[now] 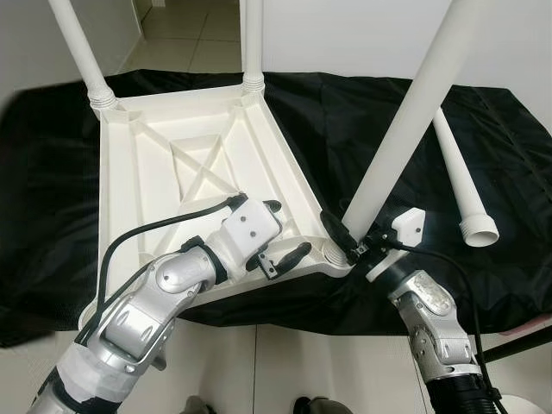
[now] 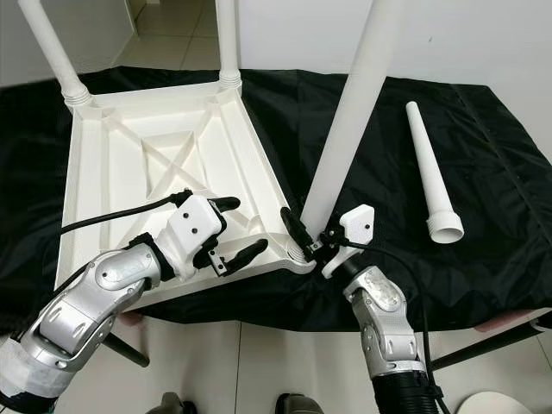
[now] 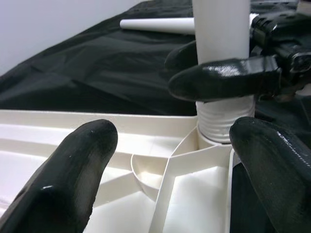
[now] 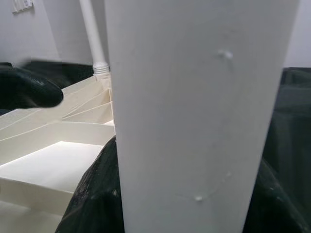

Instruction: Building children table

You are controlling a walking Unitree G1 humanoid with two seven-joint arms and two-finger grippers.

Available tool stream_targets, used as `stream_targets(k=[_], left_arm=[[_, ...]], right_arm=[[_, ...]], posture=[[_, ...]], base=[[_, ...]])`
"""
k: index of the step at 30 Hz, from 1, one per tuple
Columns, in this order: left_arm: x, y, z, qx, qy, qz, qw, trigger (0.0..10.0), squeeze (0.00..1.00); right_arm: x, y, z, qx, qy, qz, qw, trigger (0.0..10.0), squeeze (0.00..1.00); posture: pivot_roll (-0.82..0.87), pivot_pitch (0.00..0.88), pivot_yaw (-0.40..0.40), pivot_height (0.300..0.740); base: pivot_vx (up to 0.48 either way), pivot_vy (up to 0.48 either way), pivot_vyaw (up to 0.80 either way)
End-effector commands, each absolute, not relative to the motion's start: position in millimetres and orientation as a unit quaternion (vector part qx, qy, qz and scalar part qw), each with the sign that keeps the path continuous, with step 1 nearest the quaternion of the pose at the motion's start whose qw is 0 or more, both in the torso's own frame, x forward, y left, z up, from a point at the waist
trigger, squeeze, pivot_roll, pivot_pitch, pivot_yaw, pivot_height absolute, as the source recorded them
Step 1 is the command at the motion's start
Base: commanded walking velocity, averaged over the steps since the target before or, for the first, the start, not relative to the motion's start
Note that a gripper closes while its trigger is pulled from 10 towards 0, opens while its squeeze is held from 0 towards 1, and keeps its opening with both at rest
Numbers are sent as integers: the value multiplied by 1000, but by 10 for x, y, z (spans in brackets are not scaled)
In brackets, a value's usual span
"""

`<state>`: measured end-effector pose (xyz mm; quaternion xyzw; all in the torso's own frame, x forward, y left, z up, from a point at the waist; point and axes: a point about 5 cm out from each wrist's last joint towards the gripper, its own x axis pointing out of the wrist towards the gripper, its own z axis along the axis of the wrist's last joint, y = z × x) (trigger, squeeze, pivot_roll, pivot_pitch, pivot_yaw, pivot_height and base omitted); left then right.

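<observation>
Two legs (image 1: 79, 47) cropped above, right gripper (image 1: 345, 237) clasping third leg (image 1: 405, 121)

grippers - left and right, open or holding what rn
Left gripper: open, fingers straddling the upturned tabletop's near edge.
Right gripper: shut on the table leg just above its corner socket.

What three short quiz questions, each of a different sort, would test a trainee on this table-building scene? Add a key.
1. True or false: the right gripper is shut on a leg standing in the tabletop's near corner socket.
2. How many legs stand in the tabletop? A) one B) two C) three D) four
3. Fill in: the spare leg lies on the black ____.

Key:
1. True.
2. C; two stand at the far corners, one at the near corner.
3. Cloth.

The open left gripper rests at the tabletop's near edge.
</observation>
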<state>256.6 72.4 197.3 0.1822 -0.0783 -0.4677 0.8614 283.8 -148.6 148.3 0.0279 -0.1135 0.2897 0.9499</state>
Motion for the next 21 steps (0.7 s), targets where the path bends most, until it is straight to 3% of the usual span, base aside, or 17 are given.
stream_targets(k=[1,21], left_arm=[[2549,728,1988,192,-75,-486,850,10000,0],[2526,719,2041,187,-85,-500,842,10000,0]], right_arm=[[2805,-1485,1215,30,-49,285,957,10000,0],[2740,-1406,1484,-24,-109,336,935,10000,0]], posture=[[-17,134,19,740],[-24,119,9,740]], base=[[0,0,0],[0,0,0]])
